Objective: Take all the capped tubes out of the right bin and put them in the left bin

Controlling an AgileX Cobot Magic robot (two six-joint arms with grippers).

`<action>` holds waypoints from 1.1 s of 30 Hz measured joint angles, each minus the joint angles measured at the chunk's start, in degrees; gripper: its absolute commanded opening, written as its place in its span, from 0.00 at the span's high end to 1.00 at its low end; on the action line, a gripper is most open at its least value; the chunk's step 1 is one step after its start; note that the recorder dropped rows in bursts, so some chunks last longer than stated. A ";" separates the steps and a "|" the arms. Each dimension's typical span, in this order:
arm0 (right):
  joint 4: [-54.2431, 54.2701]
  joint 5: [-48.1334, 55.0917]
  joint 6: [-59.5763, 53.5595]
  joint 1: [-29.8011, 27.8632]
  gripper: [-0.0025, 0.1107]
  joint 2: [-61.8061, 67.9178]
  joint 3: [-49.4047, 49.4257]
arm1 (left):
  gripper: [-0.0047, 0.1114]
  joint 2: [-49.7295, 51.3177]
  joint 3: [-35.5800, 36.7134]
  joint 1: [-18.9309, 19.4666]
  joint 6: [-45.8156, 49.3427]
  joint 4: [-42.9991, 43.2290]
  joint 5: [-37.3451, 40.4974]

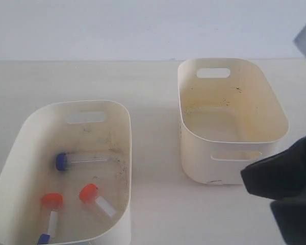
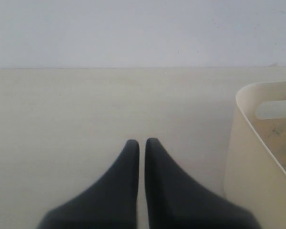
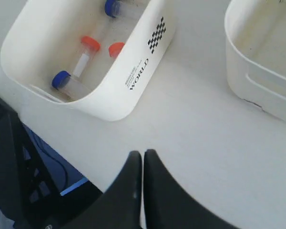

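Tubes (image 1: 84, 160), two blue-capped and two orange-red-capped, all lie on the speckled floor of the left bin (image 1: 123, 132); the right bin (image 1: 229, 168) stands apart from it on the bench (image 1: 153, 102). My left end effector (image 2: 142, 141) and right end effector (image 3: 142, 153) both hang above the bench, jaws pressed together.

Light: bright, even, washed-out
Shadows: faint, soft beside the right bin (image 1: 204, 158)
Blur: right arm (image 1: 288, 189) close to lens

The left end effector (image 2: 141, 143) and right end effector (image 3: 143, 155) are matte black, each with two smooth fingers (image 2: 126, 186) tapering to rounded tips.
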 measured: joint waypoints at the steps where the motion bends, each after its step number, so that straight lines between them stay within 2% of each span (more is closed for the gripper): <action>1: -1.62 0.28 -0.77 0.00 0.97 -0.94 0.00 | 0.92 0.00 0.00 0.00 0.00 0.00 0.00; 8: -12.05 1.59 -1.06 0.00 0.97 -1.86 0.57 | 0.92 0.00 0.00 0.00 0.00 0.00 0.00; 19: -25.50 -4.21 13.85 -0.58 0.97 -1.99 12.51 | 0.92 0.00 0.00 0.00 0.00 0.00 0.00; 22: -27.25 -8.80 16.95 -4.17 0.97 -2.29 16.64 | 0.92 0.00 0.00 0.00 0.00 0.00 0.00; 28: -28.20 -22.76 18.83 -16.42 0.97 -8.27 26.02 | 0.92 0.00 0.00 0.00 0.00 0.00 0.00; 33: -28.28 -27.01 19.87 -25.38 0.97 -17.77 32.23 | 0.92 0.00 0.00 0.00 0.00 0.00 0.00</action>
